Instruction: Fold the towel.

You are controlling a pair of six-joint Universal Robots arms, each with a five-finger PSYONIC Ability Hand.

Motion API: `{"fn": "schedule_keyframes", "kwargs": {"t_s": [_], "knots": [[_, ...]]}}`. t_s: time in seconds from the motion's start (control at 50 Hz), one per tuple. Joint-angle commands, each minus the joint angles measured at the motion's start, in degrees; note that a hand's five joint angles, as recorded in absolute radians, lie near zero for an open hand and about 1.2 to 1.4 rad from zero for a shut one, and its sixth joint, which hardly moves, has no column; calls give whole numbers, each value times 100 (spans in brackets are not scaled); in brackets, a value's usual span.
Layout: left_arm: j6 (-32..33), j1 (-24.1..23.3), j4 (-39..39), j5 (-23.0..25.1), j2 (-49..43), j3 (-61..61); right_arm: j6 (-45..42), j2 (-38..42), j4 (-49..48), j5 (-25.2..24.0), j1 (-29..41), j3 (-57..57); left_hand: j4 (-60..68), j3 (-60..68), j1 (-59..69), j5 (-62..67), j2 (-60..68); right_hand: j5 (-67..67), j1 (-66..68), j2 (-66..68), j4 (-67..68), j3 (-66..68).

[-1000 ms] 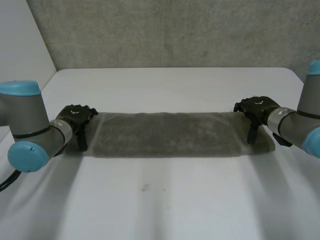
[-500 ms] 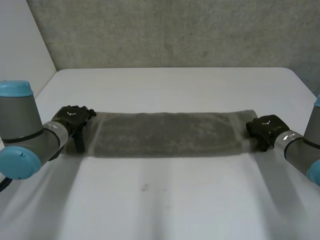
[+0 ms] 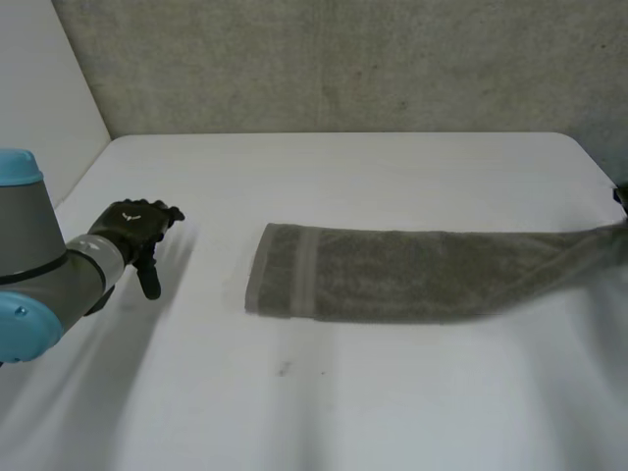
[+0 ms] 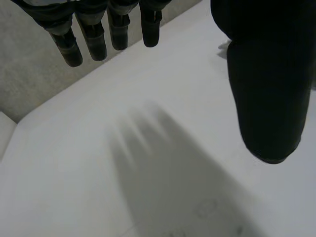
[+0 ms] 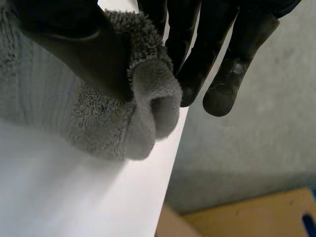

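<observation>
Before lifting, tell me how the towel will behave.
Likely floppy: the towel bunches into soft folds where the right hand pinches its end. Probably not slippery, given its looped pile. Its free end lies flat, so it would likely trail.

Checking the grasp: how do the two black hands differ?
The left hand is open, fingers straight; the right hand pinches an end of the grey terry towel. The left hand hovers over white table, off the towel; the right is at the table's edge. Both are black.
</observation>
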Motion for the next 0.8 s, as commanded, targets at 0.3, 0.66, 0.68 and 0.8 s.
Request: {"fn": "schedule_keyframes", "kwargs": {"t_s": [0.3,0.66,0.68,0.8], "knots": [[-674,-97,0,-5,486,-165,733,1743,-101,-504,5021,-1714,49,45,19,-138,62,382,515,497,333,477],[-682,-422,255,-14,434,-165,1638,110,-92,-12,3959,-238,49,45,19,-138,62,-6618,-6485,-6503,-6667,-6523],[-691,-465,281,-14,434,-174,1838,-64,-101,-82,3733,118,49,45,19,-138,62,-6618,-6485,-6503,-6667,-6523],[-691,-624,369,-23,399,-165,2007,-303,-189,-538,3046,1218,49,45,19,-138,62,-6618,-6485,-6503,-6667,-6523]]}}
